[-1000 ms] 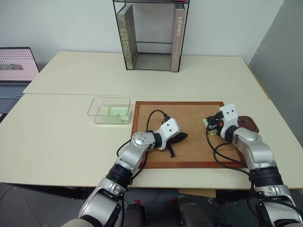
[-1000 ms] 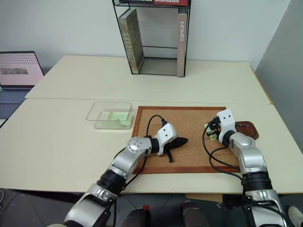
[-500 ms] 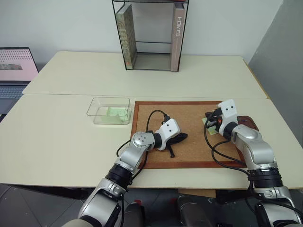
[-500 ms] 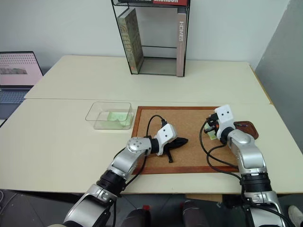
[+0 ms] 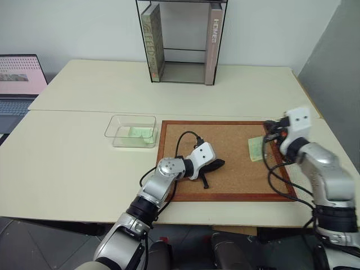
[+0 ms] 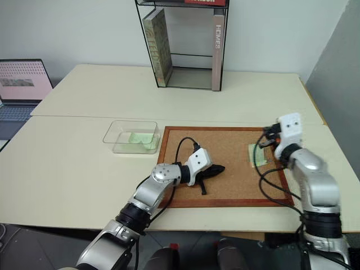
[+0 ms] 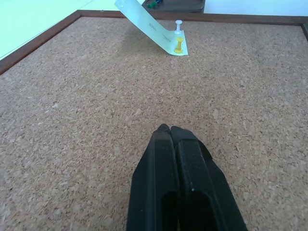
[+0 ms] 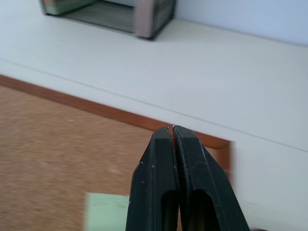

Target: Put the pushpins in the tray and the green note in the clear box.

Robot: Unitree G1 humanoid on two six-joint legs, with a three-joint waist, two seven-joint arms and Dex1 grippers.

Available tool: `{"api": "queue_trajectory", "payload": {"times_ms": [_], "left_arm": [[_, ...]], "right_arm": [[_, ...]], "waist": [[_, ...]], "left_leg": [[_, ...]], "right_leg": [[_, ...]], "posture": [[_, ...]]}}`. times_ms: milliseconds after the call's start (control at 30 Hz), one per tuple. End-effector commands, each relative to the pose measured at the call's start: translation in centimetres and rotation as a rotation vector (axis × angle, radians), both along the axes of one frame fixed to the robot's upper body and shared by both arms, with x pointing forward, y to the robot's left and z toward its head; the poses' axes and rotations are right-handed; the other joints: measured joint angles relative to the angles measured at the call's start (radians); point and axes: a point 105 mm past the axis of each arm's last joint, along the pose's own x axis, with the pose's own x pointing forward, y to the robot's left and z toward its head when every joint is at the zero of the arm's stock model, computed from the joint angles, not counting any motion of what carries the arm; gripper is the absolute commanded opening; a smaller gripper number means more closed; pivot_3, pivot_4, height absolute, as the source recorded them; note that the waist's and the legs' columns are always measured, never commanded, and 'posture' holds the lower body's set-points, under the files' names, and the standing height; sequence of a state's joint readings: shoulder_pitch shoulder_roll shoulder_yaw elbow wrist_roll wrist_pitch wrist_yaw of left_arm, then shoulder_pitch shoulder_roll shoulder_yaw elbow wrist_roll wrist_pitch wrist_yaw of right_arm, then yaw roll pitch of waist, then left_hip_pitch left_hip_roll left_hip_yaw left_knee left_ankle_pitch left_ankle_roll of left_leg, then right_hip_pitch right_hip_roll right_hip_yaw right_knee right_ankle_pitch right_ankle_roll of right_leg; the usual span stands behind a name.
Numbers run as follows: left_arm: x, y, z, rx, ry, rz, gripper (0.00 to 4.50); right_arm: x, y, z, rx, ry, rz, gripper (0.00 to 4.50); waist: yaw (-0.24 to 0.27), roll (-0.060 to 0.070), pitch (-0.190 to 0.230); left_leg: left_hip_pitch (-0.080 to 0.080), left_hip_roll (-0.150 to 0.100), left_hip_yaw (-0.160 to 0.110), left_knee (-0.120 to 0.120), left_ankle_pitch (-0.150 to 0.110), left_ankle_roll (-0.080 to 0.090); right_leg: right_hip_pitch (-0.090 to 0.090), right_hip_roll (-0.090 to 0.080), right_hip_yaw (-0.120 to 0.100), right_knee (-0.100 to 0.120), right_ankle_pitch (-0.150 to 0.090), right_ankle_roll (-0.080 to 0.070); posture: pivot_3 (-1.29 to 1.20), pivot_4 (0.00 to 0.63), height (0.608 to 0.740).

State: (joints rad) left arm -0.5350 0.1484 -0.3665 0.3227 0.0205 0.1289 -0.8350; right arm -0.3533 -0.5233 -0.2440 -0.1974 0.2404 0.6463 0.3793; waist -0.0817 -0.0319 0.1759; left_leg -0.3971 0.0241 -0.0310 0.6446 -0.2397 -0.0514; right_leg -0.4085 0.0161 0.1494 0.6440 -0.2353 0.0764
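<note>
A green note (image 5: 256, 149) lies on the cork board (image 5: 225, 140) near its right side. In the left wrist view, one end of the green note (image 7: 154, 26) curls up, and a white pushpin (image 7: 178, 25) and a yellow pushpin (image 7: 178, 45) stand at its other end. Past the board's edge is the dark tray (image 7: 185, 6). My right gripper (image 5: 271, 128) hangs above the board's far right corner, shut, with a thin red sliver between its fingertips (image 8: 166, 139). On the cork rests my left gripper (image 5: 219, 163), shut and empty. The clear box (image 5: 131, 131) holds another green note (image 5: 140, 133).
A black-framed glass case with books (image 5: 180, 42) stands at the back of the table. A laptop (image 5: 17, 76) sits far left. Bare table lies in front of the clear box and between the board and the case.
My right gripper has risen and swung right, off the green note, which now lies uncovered. The left gripper has stayed put on the cork.
</note>
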Motion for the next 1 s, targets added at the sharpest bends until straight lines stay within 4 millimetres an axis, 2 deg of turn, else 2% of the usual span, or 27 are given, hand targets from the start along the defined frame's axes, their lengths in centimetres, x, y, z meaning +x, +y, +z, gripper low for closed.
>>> {"api": "queue_trajectory", "payload": {"times_ms": [33, 100, 300, 600, 833, 1000], "left_arm": [[-1.1, -0.5, -1.7, 0.034, 0.052, -0.030, 0.00], [-1.1, -0.6, -1.7, 0.036, 0.050, -0.034, 0.00], [-1.2, -0.6, -1.8, 0.043, 0.046, -0.045, 0.00], [-1.1, -0.6, -1.7, 0.046, 0.040, -0.043, 0.00], [-0.9, -0.6, -1.7, 0.046, 0.035, -0.036, 0.00], [-0.9, -0.7, -1.7, 0.047, 0.030, -0.042, 0.00]], "right_arm": [[-1.7, -4.2, 0.5, -0.081, 0.005, -0.130, 0.01], [-2.5, -5.8, -0.6, -0.106, 0.059, -0.181, 0.01], [-3.4, -7.4, -3.6, -0.131, 0.176, -0.220, 0.01], [-2.0, -7.4, -5.2, -0.121, 0.218, -0.207, 1.66], [-1.3, -7.2, -4.2, -0.091, 0.183, -0.201, 3.00], [-1.4, -7.5, -4.5, -0.103, 0.186, -0.214, 3.98]], "waist": [[0.001, 0.000, 0.000], [0.000, 0.000, 0.000], [-0.001, 0.001, 0.000], [-0.002, 0.001, -0.001], [-0.002, 0.001, -0.001], [-0.001, 0.001, -0.001]], "left_leg": [[0.000, 0.000, 0.000, 0.000, 0.000, 0.000], [0.001, 0.000, 0.000, 0.000, 0.000, 0.000], [0.002, 0.000, 0.002, 0.000, 0.000, 0.000], [0.002, 0.000, 0.003, 0.000, 0.000, 0.000], [0.002, 0.000, 0.002, 0.000, 0.000, 0.000], [0.002, 0.000, 0.002, 0.000, 0.000, 0.000]], "right_leg": [[0.000, 0.000, 0.000, 0.000, 0.000, 0.000], [0.000, 0.000, 0.000, 0.000, -0.001, -0.001], [0.000, 0.000, 0.002, 0.000, -0.003, -0.005], [0.001, 0.000, 0.002, 0.000, -0.003, -0.006], [0.001, 0.000, 0.002, 0.000, -0.003, -0.006], [0.001, 0.000, 0.002, 0.000, -0.003, -0.005]], "posture": [[0.00, 0.150, 0.740], [0.00, 0.150, 0.740], [0.00, 0.150, 0.740], [0.00, 0.150, 0.740], [0.00, 0.150, 0.740], [0.00, 0.150, 0.740]]}}
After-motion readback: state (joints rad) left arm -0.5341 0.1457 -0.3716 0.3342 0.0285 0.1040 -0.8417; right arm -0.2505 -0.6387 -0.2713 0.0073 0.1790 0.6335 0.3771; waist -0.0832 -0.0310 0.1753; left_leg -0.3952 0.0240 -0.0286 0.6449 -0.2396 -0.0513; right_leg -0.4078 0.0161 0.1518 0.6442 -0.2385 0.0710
